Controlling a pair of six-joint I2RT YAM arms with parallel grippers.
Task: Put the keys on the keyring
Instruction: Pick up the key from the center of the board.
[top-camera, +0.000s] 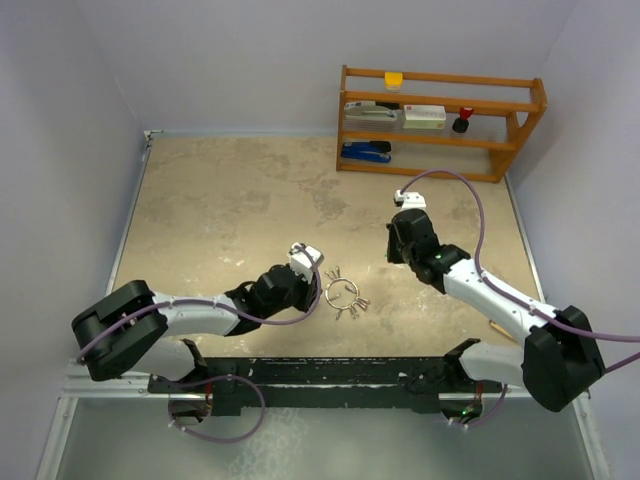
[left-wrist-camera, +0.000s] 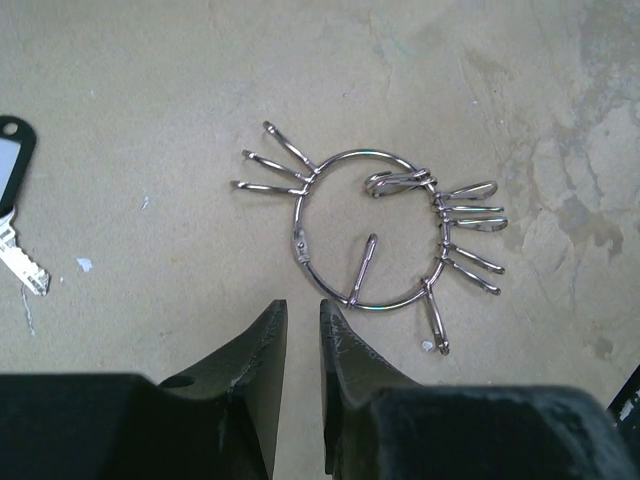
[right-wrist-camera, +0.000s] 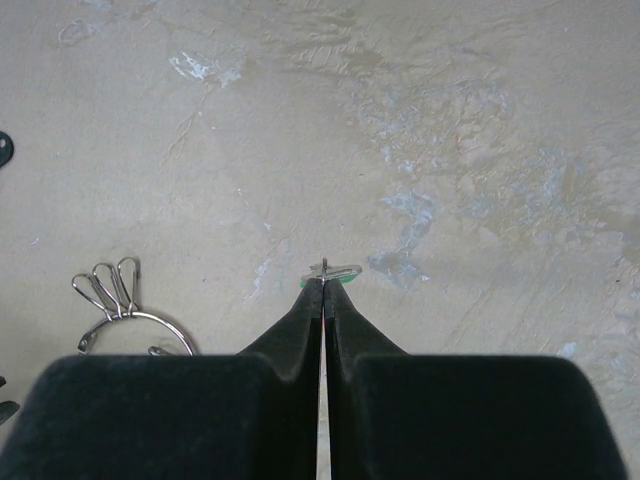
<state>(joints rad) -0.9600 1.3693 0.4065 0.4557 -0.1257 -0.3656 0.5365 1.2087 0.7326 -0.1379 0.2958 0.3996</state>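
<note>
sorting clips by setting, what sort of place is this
Probably a robotics lab test cell: a left arm and a right arm bolted at the edge of a beige table, plain pale walls boxing it in, and a small wooden shelf with a blue stapler at the back.

green key (right-wrist-camera: 335, 269) largely hidden, keyring (right-wrist-camera: 140, 316) half hidden
</note>
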